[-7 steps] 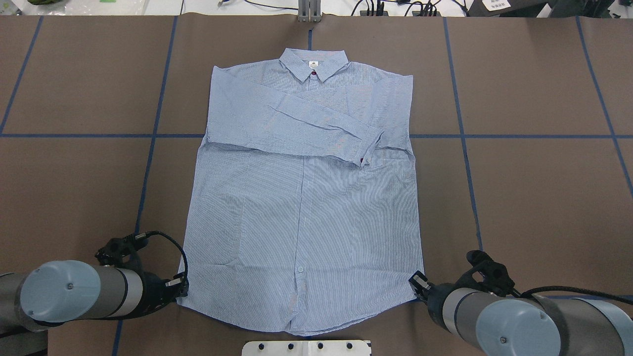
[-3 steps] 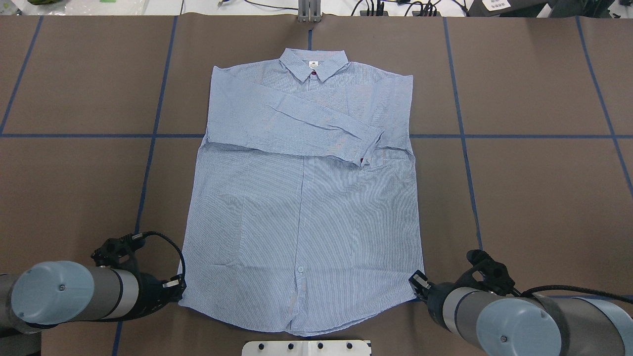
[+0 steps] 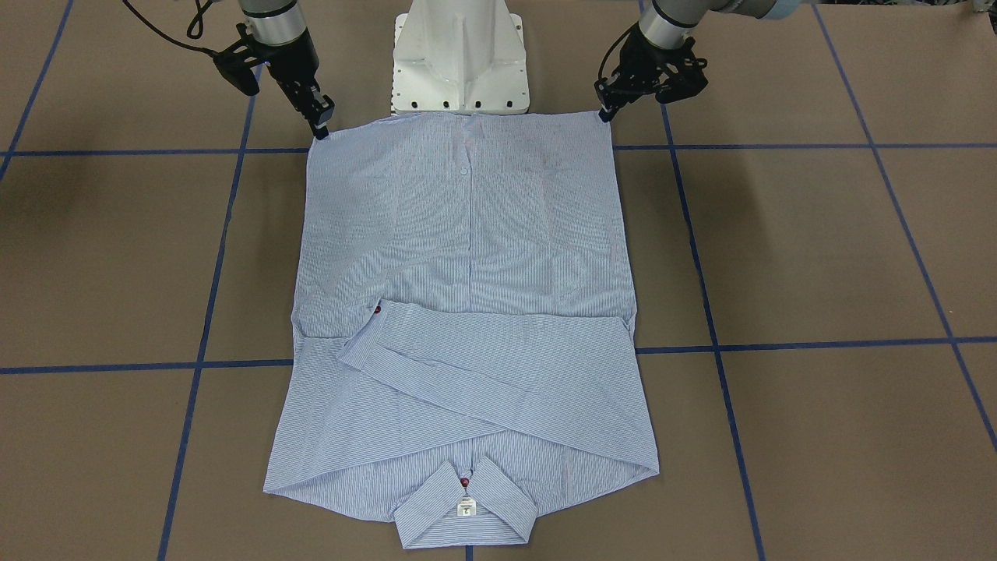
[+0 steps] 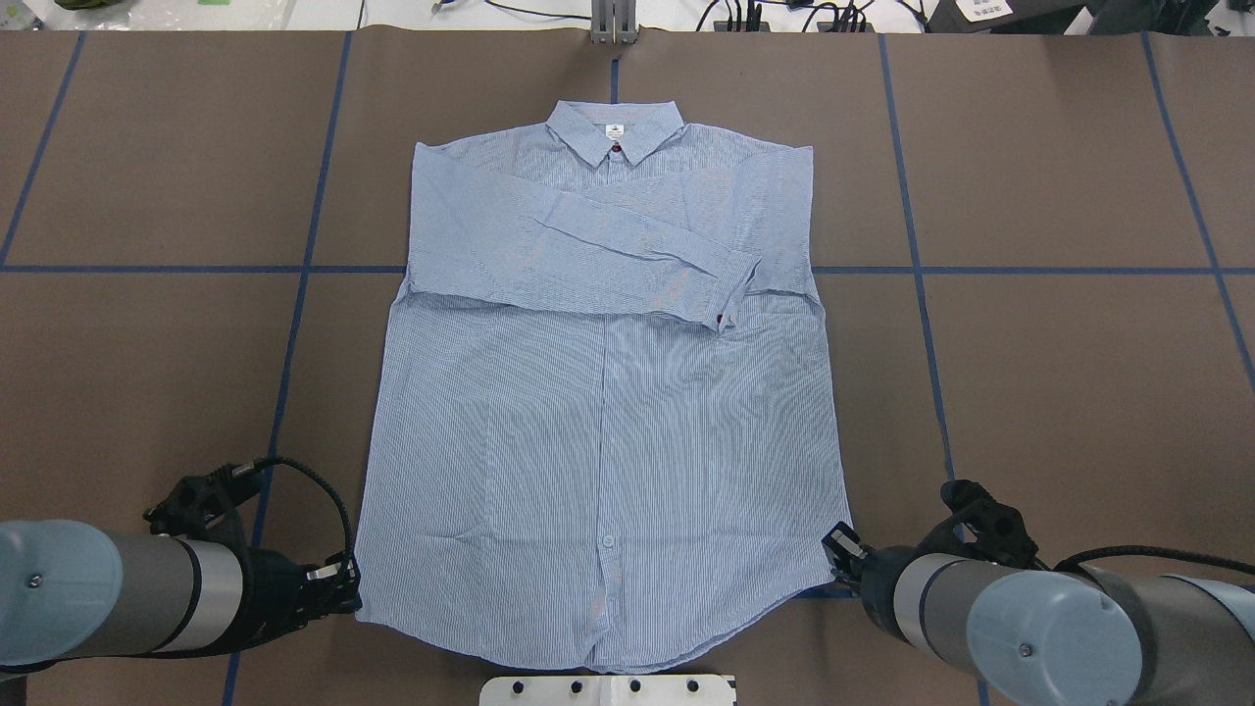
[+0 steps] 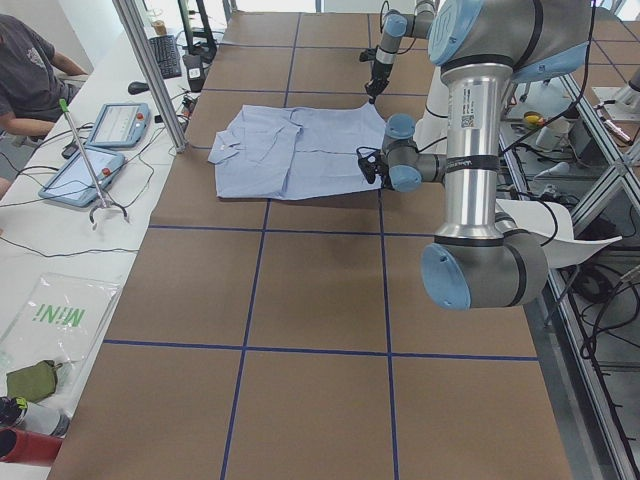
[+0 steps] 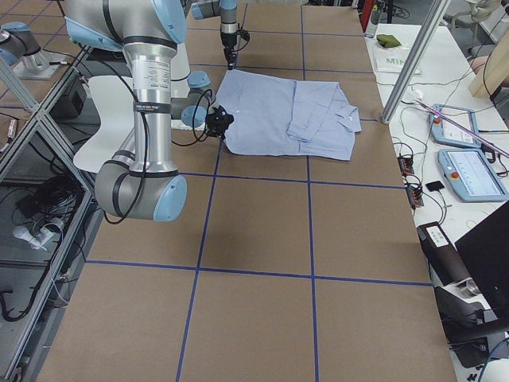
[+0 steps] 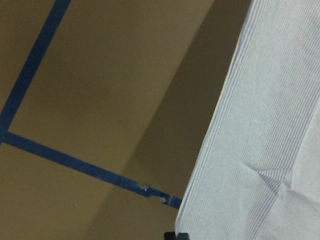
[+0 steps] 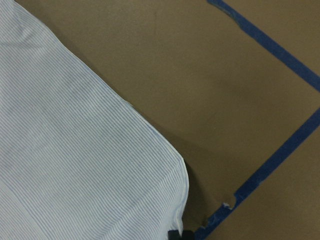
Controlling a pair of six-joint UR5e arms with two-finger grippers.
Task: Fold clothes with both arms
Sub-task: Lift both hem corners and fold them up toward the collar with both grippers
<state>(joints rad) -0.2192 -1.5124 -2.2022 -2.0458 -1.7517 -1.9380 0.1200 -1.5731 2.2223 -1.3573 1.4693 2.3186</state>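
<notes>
The light blue striped shirt [image 4: 598, 422] lies face up on the brown table, its hem lifted, collar [image 4: 615, 127] at the far side and both sleeves folded across the chest. My left gripper [image 4: 345, 588] is shut on the hem's left corner. My right gripper [image 4: 838, 551] is shut on the hem's right corner. From across the table, the left gripper [image 3: 604, 115] and right gripper [image 3: 320, 131] hold the shirt [image 3: 467, 234] hem stretched straight between them. Each wrist view shows a cloth corner [image 7: 270, 150] [image 8: 75, 150] running down to a dark fingertip at the frame's bottom edge.
The white pedestal base [image 3: 459, 62] stands just behind the hem, between the arms. Blue tape lines [image 4: 304, 270] grid the brown table. A metal post [image 4: 613, 25] stands at the far edge. A person [image 5: 25, 70] sits beside tablets [image 5: 115, 125] past that edge.
The left gripper has risen, lifting its corner of the hem and pulling the hem taut.
</notes>
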